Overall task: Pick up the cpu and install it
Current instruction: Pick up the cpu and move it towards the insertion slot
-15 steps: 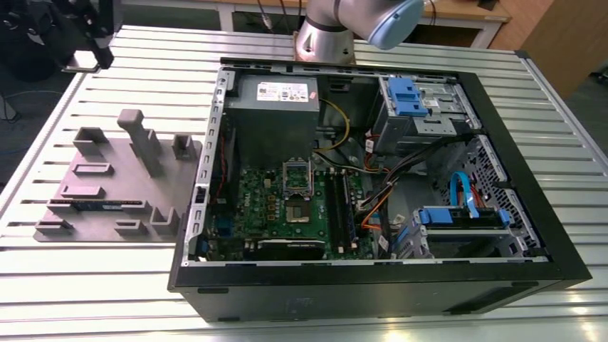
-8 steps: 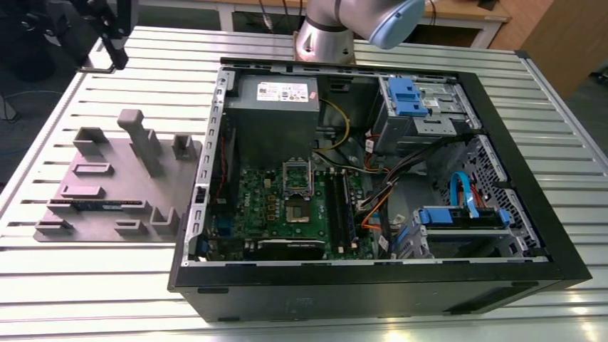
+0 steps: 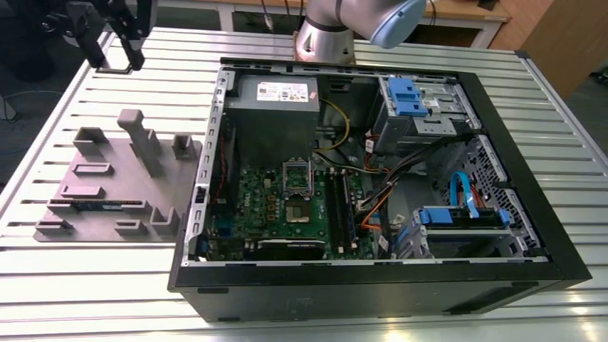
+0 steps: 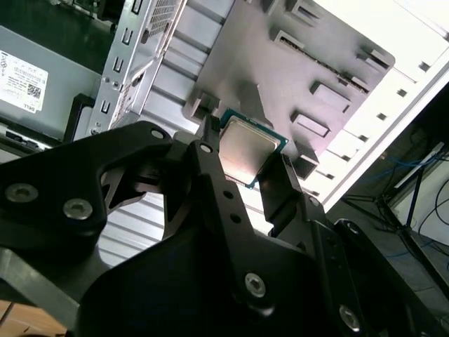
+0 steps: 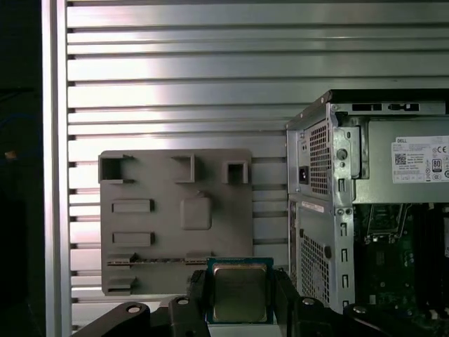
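Clamps the cpu (image 4: 247,149) between jaws of the gripper (image 5: 240,296) (pickup done), at the exterior view's far left, not yet on the motherboard (image 3: 256,198).

**Exterior view.** Open computer case (image 3: 380,292) lying on its side on a slatted metal table (image 3: 95,285). Inside, a green motherboard (image 3: 270,206) carries a dark square socket (image 3: 297,214). A grey power supply (image 3: 275,96) with a white label sits beyond the board, and blue drive brackets (image 3: 404,96) stand toward the exterior view's right. Just beside the case, on the exterior view's left, lies a grey fixture plate (image 3: 105,192) with upright blocks. The arm's base (image 3: 328,39) stands behind the case. The dark gripper (image 3: 114,57) hangs above the table's far corner, beyond the plate. From here I cannot make out whether it carries anything.
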Available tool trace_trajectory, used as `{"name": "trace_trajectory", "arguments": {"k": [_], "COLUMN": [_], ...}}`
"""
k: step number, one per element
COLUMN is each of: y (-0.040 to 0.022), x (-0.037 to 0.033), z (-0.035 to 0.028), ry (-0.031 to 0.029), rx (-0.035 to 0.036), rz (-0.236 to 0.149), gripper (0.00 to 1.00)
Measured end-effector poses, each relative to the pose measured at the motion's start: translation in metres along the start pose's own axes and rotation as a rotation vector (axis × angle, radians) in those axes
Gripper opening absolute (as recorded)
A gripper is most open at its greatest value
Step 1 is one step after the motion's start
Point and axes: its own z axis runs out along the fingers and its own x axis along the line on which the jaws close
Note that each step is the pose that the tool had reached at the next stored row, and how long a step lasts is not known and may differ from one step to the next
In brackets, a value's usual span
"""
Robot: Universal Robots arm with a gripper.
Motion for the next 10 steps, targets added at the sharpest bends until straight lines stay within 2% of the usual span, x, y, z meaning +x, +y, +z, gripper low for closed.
{"name": "trace_trajectory", "arguments": {"k": [10], "y": [0.0009], "x": [-0.0225], "z": [0.0003], "ry": [0.0000], "rx": [0.0000], "rz": [0.000], "gripper": [0.47]}}
